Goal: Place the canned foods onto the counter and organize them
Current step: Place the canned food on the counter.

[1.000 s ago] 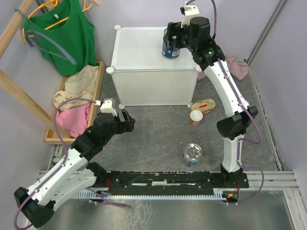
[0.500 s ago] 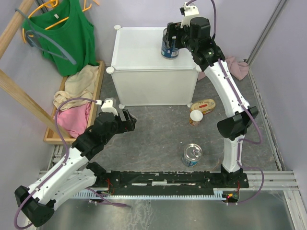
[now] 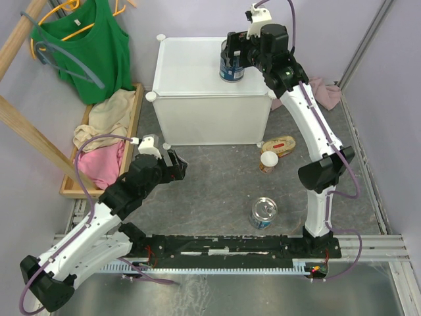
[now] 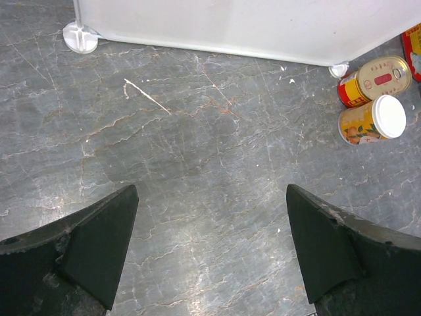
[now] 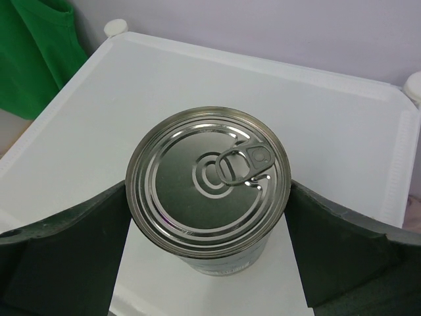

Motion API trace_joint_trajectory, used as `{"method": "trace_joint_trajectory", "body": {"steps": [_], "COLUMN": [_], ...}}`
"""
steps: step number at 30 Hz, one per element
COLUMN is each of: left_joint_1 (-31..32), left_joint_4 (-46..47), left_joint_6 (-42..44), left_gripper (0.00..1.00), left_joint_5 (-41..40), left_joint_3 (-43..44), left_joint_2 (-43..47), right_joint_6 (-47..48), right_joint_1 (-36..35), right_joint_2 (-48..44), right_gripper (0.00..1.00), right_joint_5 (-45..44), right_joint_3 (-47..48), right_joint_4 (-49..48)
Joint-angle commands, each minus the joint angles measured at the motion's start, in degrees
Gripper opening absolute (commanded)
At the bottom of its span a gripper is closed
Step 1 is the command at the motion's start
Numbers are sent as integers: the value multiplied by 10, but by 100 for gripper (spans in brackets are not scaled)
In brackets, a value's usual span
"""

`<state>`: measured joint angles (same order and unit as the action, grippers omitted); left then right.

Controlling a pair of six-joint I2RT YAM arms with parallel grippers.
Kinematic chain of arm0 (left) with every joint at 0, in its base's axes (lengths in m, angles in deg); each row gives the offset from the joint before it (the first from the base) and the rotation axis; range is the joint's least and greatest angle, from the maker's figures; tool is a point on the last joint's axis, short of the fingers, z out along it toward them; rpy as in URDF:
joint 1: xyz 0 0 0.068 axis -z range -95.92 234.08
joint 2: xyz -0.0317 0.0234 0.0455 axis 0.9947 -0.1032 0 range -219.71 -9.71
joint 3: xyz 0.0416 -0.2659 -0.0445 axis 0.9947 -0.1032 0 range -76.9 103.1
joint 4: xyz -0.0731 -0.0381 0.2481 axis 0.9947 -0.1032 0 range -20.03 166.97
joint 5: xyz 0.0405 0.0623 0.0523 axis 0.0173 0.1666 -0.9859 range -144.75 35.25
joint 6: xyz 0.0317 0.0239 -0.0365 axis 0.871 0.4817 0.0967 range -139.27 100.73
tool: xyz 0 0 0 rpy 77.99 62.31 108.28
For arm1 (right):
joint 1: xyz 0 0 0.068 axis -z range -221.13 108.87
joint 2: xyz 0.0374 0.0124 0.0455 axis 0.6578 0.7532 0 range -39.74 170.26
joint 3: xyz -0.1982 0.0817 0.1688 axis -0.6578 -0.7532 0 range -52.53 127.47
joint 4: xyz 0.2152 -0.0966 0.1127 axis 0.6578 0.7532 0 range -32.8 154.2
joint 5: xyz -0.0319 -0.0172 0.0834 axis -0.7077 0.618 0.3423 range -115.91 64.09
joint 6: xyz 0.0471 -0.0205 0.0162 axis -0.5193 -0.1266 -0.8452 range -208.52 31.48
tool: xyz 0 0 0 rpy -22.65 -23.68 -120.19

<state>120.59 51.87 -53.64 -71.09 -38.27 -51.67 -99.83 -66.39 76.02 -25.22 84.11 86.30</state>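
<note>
My right gripper is open around a tall silver-topped can with a blue label, upright at the counter's right part; I cannot tell whether it rests or hovers. In the right wrist view both fingers flank the can over the white top. My left gripper is open and empty above the floor. On the floor are a second tall can, a small white-topped can and an oval gold tin. The other cans are in view.
A wooden tray of clothes stands left of the counter, with a green top on a hanger above it. A pink cloth lies at the back right. The counter's front wall and foot stand ahead of my left gripper.
My right gripper has opened slightly wider around the tall can over the counter top. The left arm has not moved.
</note>
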Motion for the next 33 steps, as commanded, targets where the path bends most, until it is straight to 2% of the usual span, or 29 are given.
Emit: {"method": "trace_joint_trajectory", "body": {"steps": [1,20,33], "left_joint_1": [3,4,3], "left_joint_4": [29,26,18], "left_joint_6": [-21,-25,-25], "left_gripper": [100,100,100], "left_joint_5": [2,-2,-5], "left_joint_3": [6,7,13], "left_joint_2": [9,21,26], "right_joint_6": [-14,-4,-12], "right_joint_1": [-4,-4,-4], "right_joint_2": [-48,-82,-67], "right_gripper": [100,99,99], "right_joint_5": [16,5,13], "right_joint_3": [3,-40,-7], "right_joint_4": [-63,-104,-97]}}
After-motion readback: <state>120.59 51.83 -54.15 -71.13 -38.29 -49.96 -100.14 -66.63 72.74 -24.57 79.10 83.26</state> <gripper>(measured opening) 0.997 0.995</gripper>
